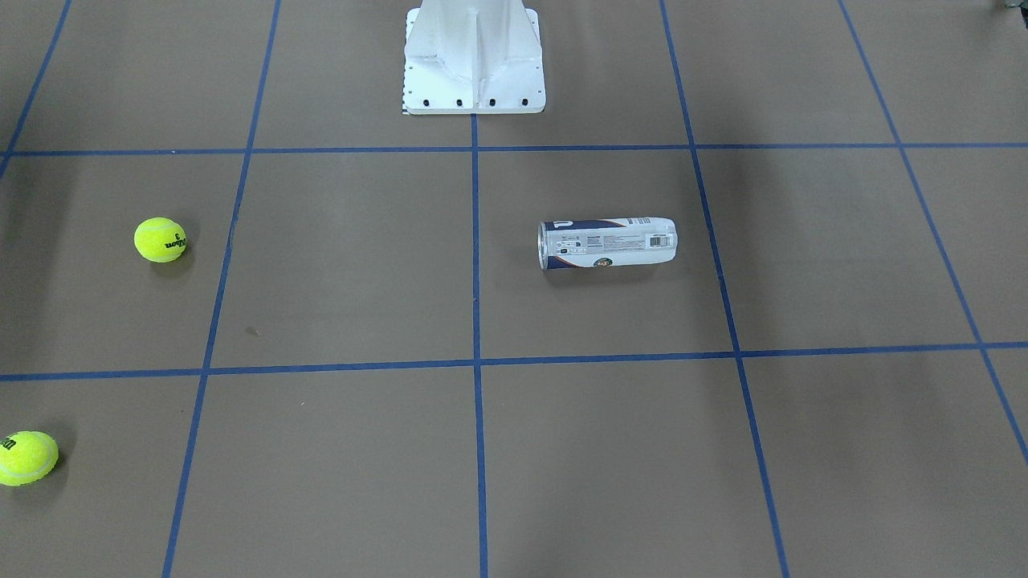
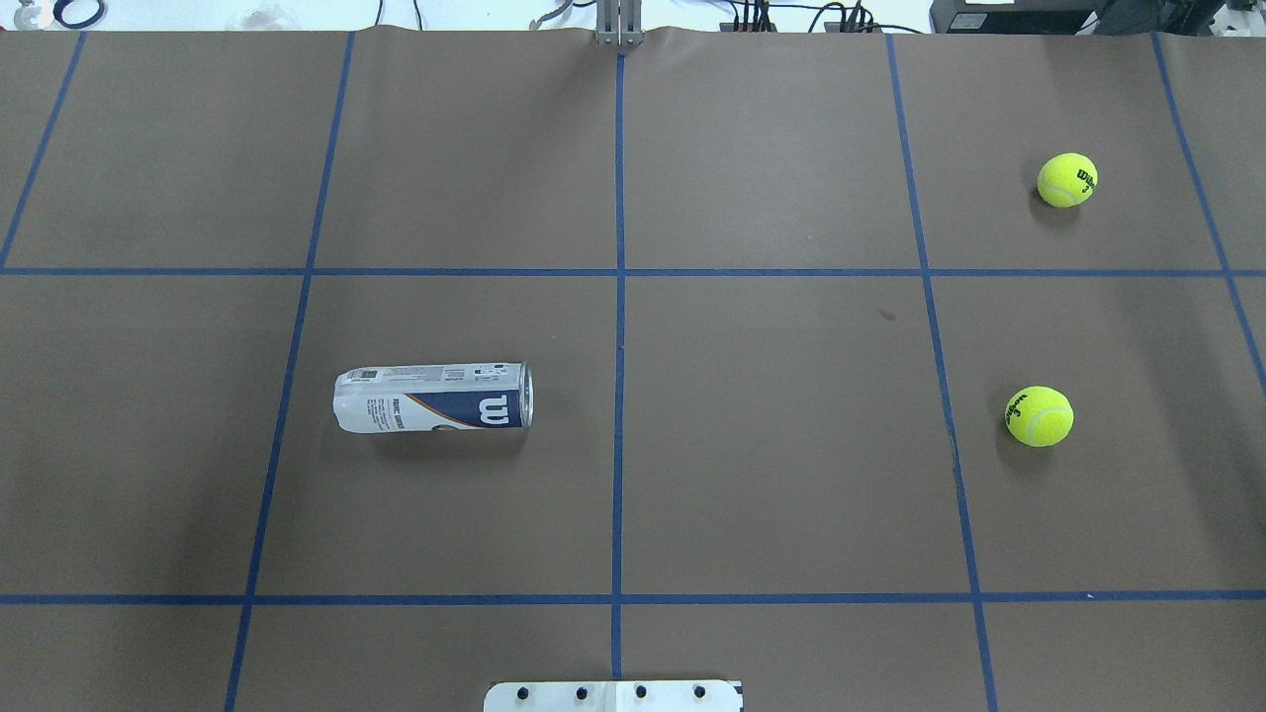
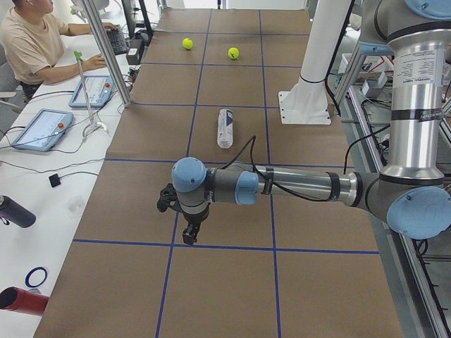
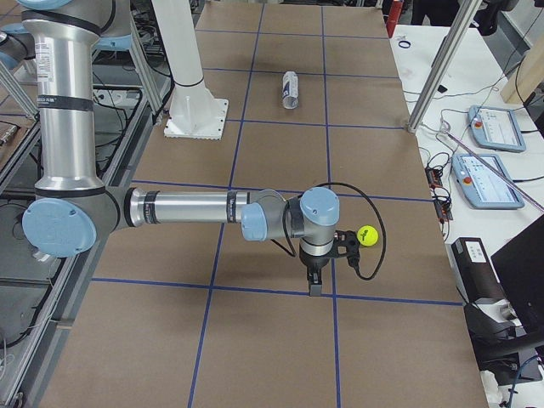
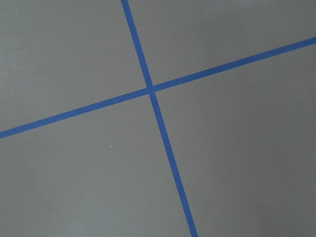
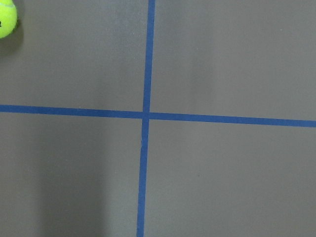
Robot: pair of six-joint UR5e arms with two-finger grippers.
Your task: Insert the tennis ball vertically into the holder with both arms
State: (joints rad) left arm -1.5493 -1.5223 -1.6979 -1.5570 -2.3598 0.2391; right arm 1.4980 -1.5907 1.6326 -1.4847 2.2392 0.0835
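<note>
On the robot's left half of the brown table (image 2: 771, 475), the holder (image 2: 433, 398) lies on its side. Its silver rim faces the centre tape line and its closed end points away from it. On the right half sit the farther tennis ball (image 2: 1067, 179) and the nearer tennis ball (image 2: 1039, 416), apart from each other and well apart from the holder. The left gripper (image 3: 190, 232) hangs pointing down near a crossing of blue tape (image 5: 150, 90) toward the table's left end. The right gripper (image 4: 313, 285) hangs the same way toward the right end, seemingly close to the farther tennis ball. Both grippers show only in the side cameras, so I cannot tell whether their fingers are spread or pressed together
</note>
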